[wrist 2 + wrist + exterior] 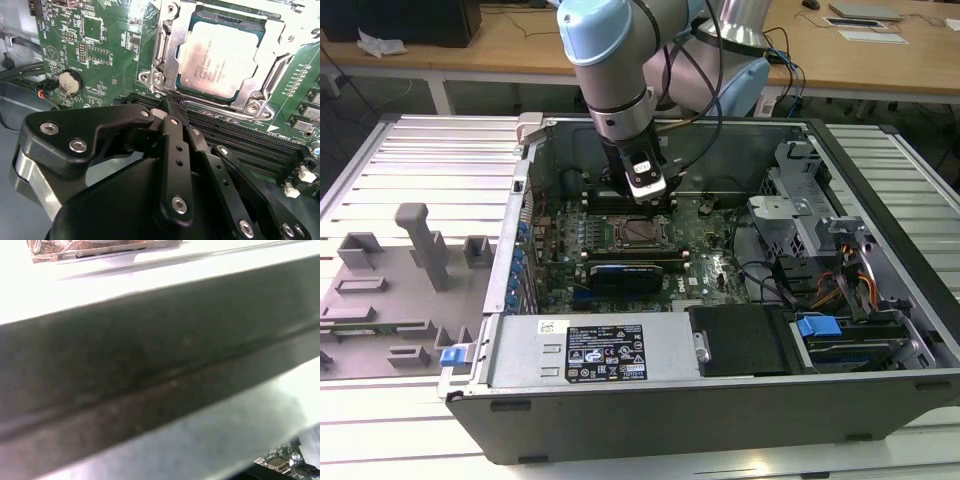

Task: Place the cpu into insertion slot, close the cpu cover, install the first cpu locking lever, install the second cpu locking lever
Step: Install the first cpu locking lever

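The cpu (220,57), a pale silvery square chip, lies flat in the insertion slot (197,91) on the green motherboard (115,45). The cpu cover (172,47), a silver metal frame, lies down around the chip. My black gripper (169,106) is shut with nothing between its fingers. Its tip hangs just off the socket's corner, over the black RAM slots (250,145). In the exterior view the gripper (648,200) hangs inside the open computer case just behind the cpu (638,233). How the locking levers stand I cannot tell.
The case wall (150,365) is close by in the first wrist view. A coin battery (69,82) and cables lie near the socket. A drive cage (800,210) stands at the exterior view's right and a grey fixture tray (400,270) at its left.
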Available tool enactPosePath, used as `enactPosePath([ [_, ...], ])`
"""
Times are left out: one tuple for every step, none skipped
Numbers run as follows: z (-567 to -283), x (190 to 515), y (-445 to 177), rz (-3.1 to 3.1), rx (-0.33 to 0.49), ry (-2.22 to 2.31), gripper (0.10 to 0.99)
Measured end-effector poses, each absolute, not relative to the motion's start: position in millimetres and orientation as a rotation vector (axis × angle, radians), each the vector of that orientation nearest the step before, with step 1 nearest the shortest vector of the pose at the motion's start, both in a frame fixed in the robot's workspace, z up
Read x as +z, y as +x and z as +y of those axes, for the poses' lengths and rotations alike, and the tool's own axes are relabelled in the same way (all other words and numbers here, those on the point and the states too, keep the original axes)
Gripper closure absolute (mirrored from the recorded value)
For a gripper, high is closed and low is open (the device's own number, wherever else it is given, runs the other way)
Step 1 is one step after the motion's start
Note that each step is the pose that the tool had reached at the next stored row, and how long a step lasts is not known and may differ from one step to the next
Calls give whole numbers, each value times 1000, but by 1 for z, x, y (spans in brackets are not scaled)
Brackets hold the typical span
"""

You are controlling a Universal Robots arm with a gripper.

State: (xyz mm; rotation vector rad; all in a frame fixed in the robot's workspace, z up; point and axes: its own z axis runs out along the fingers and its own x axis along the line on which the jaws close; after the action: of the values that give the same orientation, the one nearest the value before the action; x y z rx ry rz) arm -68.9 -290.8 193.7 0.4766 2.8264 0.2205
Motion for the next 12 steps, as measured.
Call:
enactPosePath([
  [-291, 194, -69, 2827, 223, 477, 980],
  [-291, 194, -69, 2826, 225, 477, 980],
  [-291, 194, -69, 2826, 229, 478, 980],
  [-291, 195, -69, 2826, 232, 478, 980],
  [-291, 195, -69, 2826, 234, 478, 980],
  [-291, 196, -69, 2826, 235, 479, 980],
  [-291, 197, -69, 2826, 235, 479, 980],
  [-291, 198, -69, 2827, 235, 479, 980],
  [-291, 199, -69, 2827, 235, 479, 980],
  [-291, 200, -69, 2827, 234, 478, 980],
  [-291, 201, -69, 2827, 231, 478, 980],
  [-291, 202, -69, 2826, 225, 477, 980],
])
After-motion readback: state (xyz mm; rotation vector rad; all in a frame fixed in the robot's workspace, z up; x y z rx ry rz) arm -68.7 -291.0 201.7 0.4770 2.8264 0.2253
